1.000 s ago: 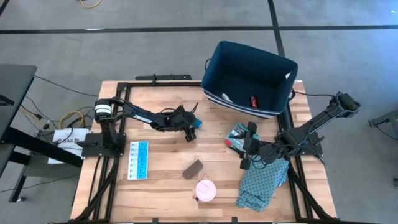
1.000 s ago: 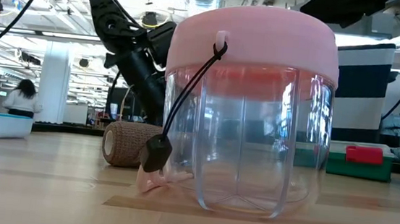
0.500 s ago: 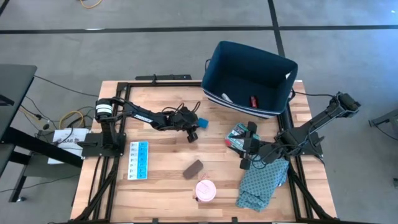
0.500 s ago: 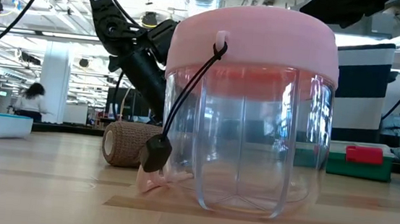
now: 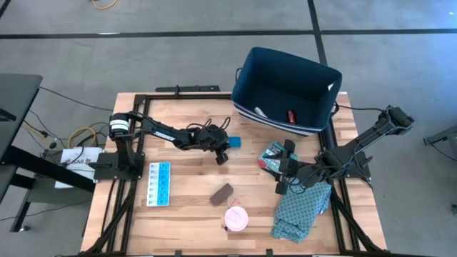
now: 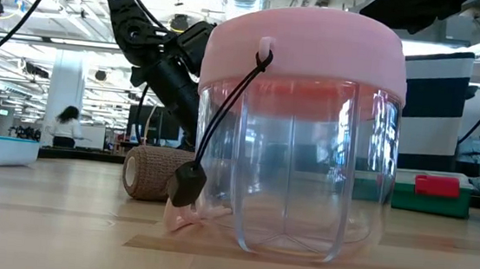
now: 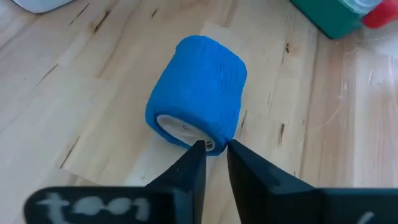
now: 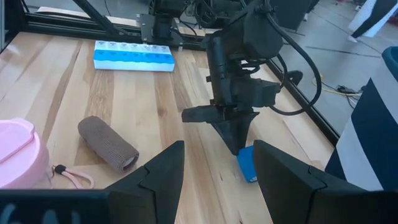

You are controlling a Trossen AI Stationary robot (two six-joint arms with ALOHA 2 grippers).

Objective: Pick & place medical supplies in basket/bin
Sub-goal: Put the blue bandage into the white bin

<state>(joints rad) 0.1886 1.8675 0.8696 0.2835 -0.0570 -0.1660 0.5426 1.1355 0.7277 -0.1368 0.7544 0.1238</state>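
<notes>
Left hand (image 5: pixel 222 153) sits mid-counter, fingers pressed nearly together, tips right at the near edge of the blue wrap roll (image 7: pixel 198 109). Left wrist view shows the roll lying on its side on the wood, tips touching its lower rim but not around it, so nothing is pinched. From overhead the same roll (image 5: pixel 233 141) is only a small blue block just beyond the hand, between it and the bin (image 5: pixel 285 89).

Right wrist view catches the left hand (image 8: pixel 237 140) from the far side, pointing down at the counter (image 8: pixel 155 112) with the blue roll (image 8: pixel 247 163) beside the tips.

Right hand (image 5: pixel 283 178) waits at the right side, fingers spread, beside the green-red box (image 5: pixel 271 155) and over the edge of the teal cloth (image 5: pixel 300 210).

Overhead only: a white tube (image 5: pixel 260 112) and a small red bottle (image 5: pixel 291 116) lie inside the bin.

Still on the counter: pill organizer (image 5: pixel 158 183) at left, brown oblong (image 5: pixel 222 193) in the middle, pink-lidded container (image 5: pixel 235 218) near the front edge. Low view shows that container (image 6: pixel 297 131) is a clear cup with a pink lid and a black cord, and the brown oblong (image 6: pixel 156 173) is a wrap roll seen end-on.
</notes>
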